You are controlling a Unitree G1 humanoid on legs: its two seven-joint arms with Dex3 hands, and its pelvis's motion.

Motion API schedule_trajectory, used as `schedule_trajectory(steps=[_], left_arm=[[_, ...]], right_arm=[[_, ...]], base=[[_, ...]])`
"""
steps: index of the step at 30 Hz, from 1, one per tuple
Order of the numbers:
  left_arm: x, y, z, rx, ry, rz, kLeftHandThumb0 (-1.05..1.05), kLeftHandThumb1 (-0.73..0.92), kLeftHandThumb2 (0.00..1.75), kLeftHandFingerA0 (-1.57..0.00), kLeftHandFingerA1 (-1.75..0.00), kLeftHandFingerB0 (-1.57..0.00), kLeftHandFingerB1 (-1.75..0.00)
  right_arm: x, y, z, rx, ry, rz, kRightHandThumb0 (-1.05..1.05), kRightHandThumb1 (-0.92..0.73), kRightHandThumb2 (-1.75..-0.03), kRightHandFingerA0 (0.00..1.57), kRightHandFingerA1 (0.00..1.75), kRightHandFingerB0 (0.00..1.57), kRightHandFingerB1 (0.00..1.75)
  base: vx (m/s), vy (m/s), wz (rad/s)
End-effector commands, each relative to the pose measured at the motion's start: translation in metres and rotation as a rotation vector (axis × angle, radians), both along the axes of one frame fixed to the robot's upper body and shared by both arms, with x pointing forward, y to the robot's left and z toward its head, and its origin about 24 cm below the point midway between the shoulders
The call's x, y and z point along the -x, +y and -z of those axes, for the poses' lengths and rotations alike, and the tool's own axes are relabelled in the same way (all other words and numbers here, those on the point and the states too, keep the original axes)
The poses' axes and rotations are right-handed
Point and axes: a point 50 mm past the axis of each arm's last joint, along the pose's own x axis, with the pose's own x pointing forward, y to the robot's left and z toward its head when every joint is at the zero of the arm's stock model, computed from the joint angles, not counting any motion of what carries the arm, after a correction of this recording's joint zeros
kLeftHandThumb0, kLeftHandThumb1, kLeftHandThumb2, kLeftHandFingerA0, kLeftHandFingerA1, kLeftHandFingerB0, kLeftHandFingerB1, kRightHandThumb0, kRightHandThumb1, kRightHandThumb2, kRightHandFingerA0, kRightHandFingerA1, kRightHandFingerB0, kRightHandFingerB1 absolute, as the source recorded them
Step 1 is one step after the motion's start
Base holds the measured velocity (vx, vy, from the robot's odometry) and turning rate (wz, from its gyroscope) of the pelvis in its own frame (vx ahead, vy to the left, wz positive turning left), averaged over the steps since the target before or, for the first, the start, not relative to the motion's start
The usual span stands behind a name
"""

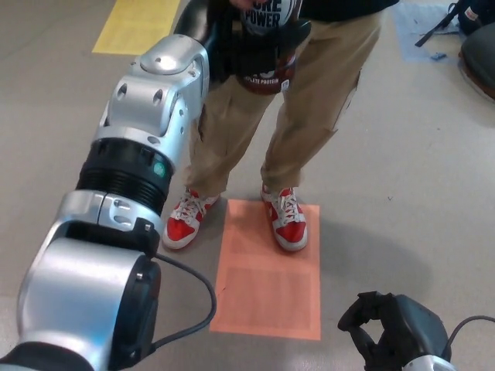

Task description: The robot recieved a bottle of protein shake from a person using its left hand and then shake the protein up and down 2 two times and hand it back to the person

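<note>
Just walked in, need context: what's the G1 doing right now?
The left hand holds a protein shake bottle raised to the top edge of the head view, so only its lower label shows. A person in khaki trousers and red shoes stands facing it on an orange floor mat. The right hand hangs low, holding nothing.

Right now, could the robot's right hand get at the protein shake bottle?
Probably not easily. The right hand sits low, near the picture's bottom edge, while the bottle is raised high in the left hand, close against the person's legs.
</note>
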Motion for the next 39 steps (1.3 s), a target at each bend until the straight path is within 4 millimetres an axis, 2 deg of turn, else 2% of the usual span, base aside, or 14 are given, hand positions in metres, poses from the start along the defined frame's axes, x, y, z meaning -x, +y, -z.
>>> schedule_trajectory(steps=[1, 2, 3, 7, 8, 14, 18, 19, 20, 21, 25, 26, 33, 39], left_arm=[[0.003, 0.003, 0.009, -0.033, 0.025, 0.044, -0.66, 0.50, 0.87, -0.11, -0.46, 0.00, -0.33], [0.005, 0.004, 0.012, -0.067, 0.021, 0.100, -0.77, 0.69, 0.60, 0.00, -0.18, 0.00, -0.10], [0.006, 0.004, 0.013, -0.093, 0.014, 0.124, -0.88, 0.54, 0.83, 0.00, -0.06, 0.00, 0.00], [0.009, 0.008, 0.017, -0.146, 0.016, 0.171, -0.85, 0.65, 0.61, 0.00, -0.13, 0.00, -0.02], [0.009, 0.008, 0.017, -0.146, 0.012, 0.177, -0.84, 0.52, 0.93, 0.00, -0.11, 0.00, -0.07], [0.020, 0.023, 0.026, -0.192, -0.002, 0.257, -0.86, 0.54, 0.77, 0.00, -0.15, 0.00, -0.12], [0.030, 0.031, 0.037, -0.228, 0.004, 0.281, -0.86, 0.54, 0.95, -0.05, -0.27, -0.05, -0.10], [0.037, 0.040, 0.043, -0.228, -0.003, 0.291, -0.85, 0.69, 0.61, -0.15, -0.30, -0.02, -0.22], [0.040, 0.042, 0.045, -0.228, -0.005, 0.291, -0.86, 0.57, 0.92, -0.13, -0.43, -0.04, -0.19], [0.042, 0.044, 0.046, -0.229, -0.007, 0.291, -0.86, 0.57, 0.92, -0.13, -0.43, -0.04, -0.19], [0.062, 0.067, 0.067, -0.359, -0.112, 0.231, -0.85, 0.63, 0.92, -0.33, -0.47, -0.13, -0.38], [0.067, 0.075, 0.077, -0.410, -0.117, 0.204, -0.71, 0.63, 0.60, -0.45, -0.37, -0.24, -0.29], [0.109, 0.126, 0.152, -0.637, -0.083, 0.081, -0.58, 0.55, 0.57, -0.45, -0.41, -0.29, -0.32], [0.122, 0.153, 0.190, -0.878, -0.075, 0.009, -0.54, 0.54, 0.57, -0.45, -0.39, -0.31, -0.32]], right_arm=[[0.003, -0.002, 0.003, -0.005, 0.016, 0.007, -0.44, -0.51, -1.14, 1.05, 1.08, 0.90, 0.81], [0.003, -0.002, 0.003, -0.012, 0.028, 0.006, -0.44, -0.52, -1.15, 1.01, 1.06, 0.89, 0.81], [0.003, -0.002, 0.003, -0.014, 0.032, 0.005, -0.45, -0.52, -1.15, 1.01, 1.06, 0.89, 0.81], [0.003, -0.002, 0.003, -0.010, 0.024, 0.008, -0.45, -0.52, -1.15, 1.02, 1.07, 0.90, 0.81], [0.003, -0.002, 0.003, -0.012, 0.020, 0.009, -0.47, -0.54, -1.11, 0.99, 1.12, 0.94, 0.73], [0.003, -0.002, 0.002, -0.013, 0.011, 0.022, -0.45, -0.49, -1.13, 1.01, 1.03, 0.91, 0.82], [0.005, -0.005, 0.004, -0.003, 0.015, 0.026, -0.46, -0.54, -1.03, 1.00, 0.97, 0.96, 0.70], [0.004, -0.004, 0.003, -0.004, 0.008, 0.028, -0.47, -0.55, -1.04, 1.00, 0.96, 0.95, 0.73], [0.003, -0.003, 0.002, -0.005, 0.006, 0.028, -0.46, -0.55, -1.06, 0.99, 0.92, 0.96, 0.73], [0.002, -0.003, 0.002, -0.006, 0.005, 0.028, -0.46, -0.55, -1.06, 0.99, 0.92, 0.96, 0.73], [-0.003, -0.004, -0.002, -0.005, -0.003, 0.025, -0.45, -0.50, -1.15, 0.99, 1.02, 0.91, 0.83], [-0.002, -0.004, -0.002, -0.008, -0.007, 0.025, -0.48, -0.50, -1.15, 1.01, 1.04, 0.92, 0.83], [-0.003, -0.004, -0.003, -0.018, -0.016, 0.033, -0.49, -0.50, -1.14, 1.05, 1.10, 0.93, 0.85], [-0.014, -0.008, -0.012, -0.015, -0.034, 0.045, -0.48, -0.53, -1.17, 1.01, 1.07, 0.91, 0.84]], base=[[0.00, 0.000, 0.00], [0.00, 0.000, 0.00], [0.00, 0.000, 0.00], [0.00, 0.000, 0.00], [0.00, 0.000, 0.00], [0.00, 0.000, 0.00], [0.00, 0.000, 0.00], [0.00, 0.000, 0.00], [0.00, 0.000, 0.00], [0.00, 0.000, 0.00], [0.00, 0.000, 0.00], [0.00, 0.000, 0.00], [0.00, 0.000, 0.00], [0.00, 0.000, 0.00]])
